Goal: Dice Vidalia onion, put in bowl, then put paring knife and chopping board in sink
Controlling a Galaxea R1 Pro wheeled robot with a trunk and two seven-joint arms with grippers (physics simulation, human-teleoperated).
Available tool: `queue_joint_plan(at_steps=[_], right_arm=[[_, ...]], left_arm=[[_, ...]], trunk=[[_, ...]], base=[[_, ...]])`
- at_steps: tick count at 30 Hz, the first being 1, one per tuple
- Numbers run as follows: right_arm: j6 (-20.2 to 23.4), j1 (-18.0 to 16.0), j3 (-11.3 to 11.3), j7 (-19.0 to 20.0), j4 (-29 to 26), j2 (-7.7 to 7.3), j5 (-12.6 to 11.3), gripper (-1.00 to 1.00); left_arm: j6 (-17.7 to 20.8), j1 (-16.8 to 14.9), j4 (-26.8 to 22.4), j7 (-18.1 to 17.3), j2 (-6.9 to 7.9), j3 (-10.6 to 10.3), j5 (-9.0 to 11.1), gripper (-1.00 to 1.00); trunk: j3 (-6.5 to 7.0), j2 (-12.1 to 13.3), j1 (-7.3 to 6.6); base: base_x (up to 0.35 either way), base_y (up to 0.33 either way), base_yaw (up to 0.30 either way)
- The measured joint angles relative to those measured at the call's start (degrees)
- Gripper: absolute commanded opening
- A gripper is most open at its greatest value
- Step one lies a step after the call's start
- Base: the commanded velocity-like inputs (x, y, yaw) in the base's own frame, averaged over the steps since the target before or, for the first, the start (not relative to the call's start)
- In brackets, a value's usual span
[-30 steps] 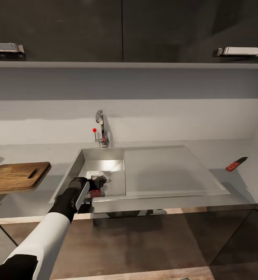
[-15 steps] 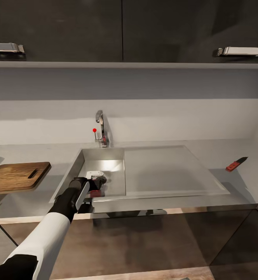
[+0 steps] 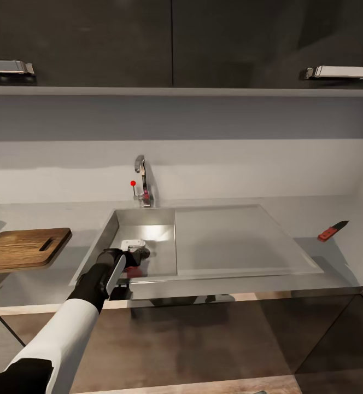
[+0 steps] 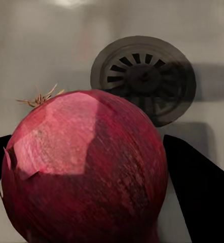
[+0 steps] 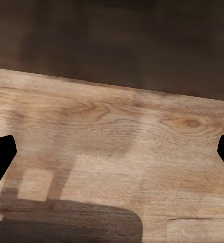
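Lifts the left gripper (image 3: 131,267) a touch inside the sink (image 3: 148,219), as seen from the head view, and draws it a shade toward the robot's left. Carries the dark red Vidalia onion (image 3: 130,268) along between the fingers, up and leftward by the same small amount. Nudges the white wrist block (image 3: 132,243) just above it the same way.

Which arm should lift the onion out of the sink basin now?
Left. Its gripper is down in the sink with the jaws either side of the onion; the right gripper faces wooden floor.
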Motion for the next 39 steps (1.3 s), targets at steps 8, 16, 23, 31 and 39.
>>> queue_joint_plan(at_steps=[8,16,23,31,39], right_arm=[[0.0,0.0,0.0,0.0,0.0,0.00,0.0,1.00],[0.0,0.0,0.0,0.0,0.0,0.00,0.0,1.00],[0.0,0.0,0.0,0.0,0.0,0.00,0.0,1.00],[0.0,0.0,0.0,0.0,0.0,0.00,0.0,1.00],[0.0,0.0,0.0,0.0,0.0,0.00,0.0,1.00]], left_arm=[[0.9,0.0,-7.8,0.1,0.00,-0.1,0.0,-1.00],[12.0,0.0,-24.5,0.0,0.01,-0.2,-0.1,-1.00],[16.1,0.0,-38.0,0.0,0.04,-0.1,0.0,-1.00],[16.3,0.0,-39.2,0.0,0.03,-0.2,0.0,-1.00],[16.3,0.0,-39.2,0.0,0.10,-0.2,-0.1,-1.00]], trunk=[[0.00,0.0,0.00],[0.01,0.0,0.00],[0.00,0.0,0.00],[0.00,0.0,0.02],[0.00,0.0,0.02]], base=[[0.000,0.000,0.000],[0.000,0.000,0.000],[0.000,0.000,0.000],[-0.142,0.133,0.000],[-0.210,0.227,0.000]])
